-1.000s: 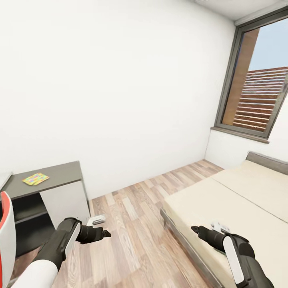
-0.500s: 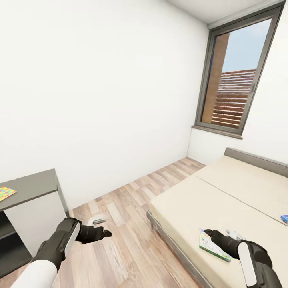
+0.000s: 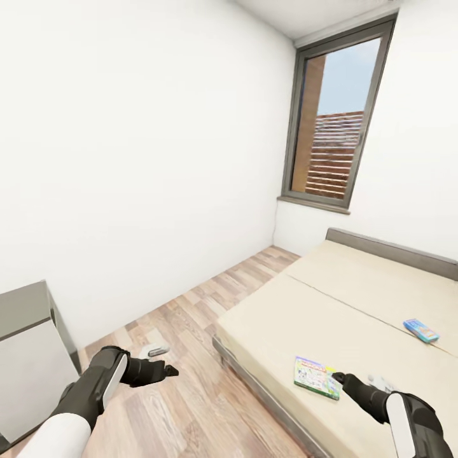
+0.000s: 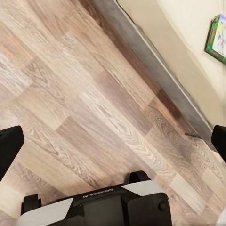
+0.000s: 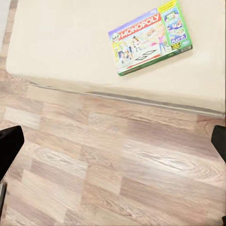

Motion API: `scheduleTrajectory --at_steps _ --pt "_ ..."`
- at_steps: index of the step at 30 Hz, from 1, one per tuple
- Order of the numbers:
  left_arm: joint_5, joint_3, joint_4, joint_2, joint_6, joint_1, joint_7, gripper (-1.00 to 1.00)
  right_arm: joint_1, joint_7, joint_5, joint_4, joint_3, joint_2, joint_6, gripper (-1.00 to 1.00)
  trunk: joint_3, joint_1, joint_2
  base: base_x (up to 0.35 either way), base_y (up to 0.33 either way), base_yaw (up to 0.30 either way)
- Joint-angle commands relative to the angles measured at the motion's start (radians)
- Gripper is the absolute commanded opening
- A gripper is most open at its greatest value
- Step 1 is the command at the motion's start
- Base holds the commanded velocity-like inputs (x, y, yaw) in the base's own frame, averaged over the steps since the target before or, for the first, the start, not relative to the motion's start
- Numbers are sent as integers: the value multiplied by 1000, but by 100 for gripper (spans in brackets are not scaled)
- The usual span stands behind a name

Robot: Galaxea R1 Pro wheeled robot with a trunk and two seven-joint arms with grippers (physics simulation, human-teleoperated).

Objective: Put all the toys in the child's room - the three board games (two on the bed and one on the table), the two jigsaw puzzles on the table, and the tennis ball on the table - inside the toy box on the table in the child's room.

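At the 9 o'clock edge of the head view stands the end of the grey surface (image 3: 25, 305), with nothing showing on the part in sight. The left gripper (image 3: 166, 369) hangs over the plank floor (image 3: 191, 331) at about 7 o'clock; in its wrist view the fingertips sit at opposite edges, so its jaws are apart and empty. Toward 4 o'clock lies the bed (image 3: 356, 299), bearing two board games: a green-edged Monopoly box (image 3: 316, 376) near the bed's near edge, and a blue box (image 3: 420, 330) farther back at 3 o'clock, well apart from the first. The right gripper (image 3: 340, 380) hovers over the floor, short of the Monopoly box, jaws likewise apart and holding nothing.

The step in hand looks like closing in on the bed to fetch a game. To do it well, the base should roll nearer and square up, so the right arm can come down over the Monopoly box's short side rather than reaching at full stretch.

Count: two game boxes, one bed, one window (image 3: 334, 121).
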Motion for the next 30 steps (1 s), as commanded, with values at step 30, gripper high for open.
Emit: scheduleTrajectory --at_steps 30 --pt "1 3 -1 2 4 -1 -3 100 -3 4 1 59 -85 -1 1 100 -20 1 -2 6 67 -279"
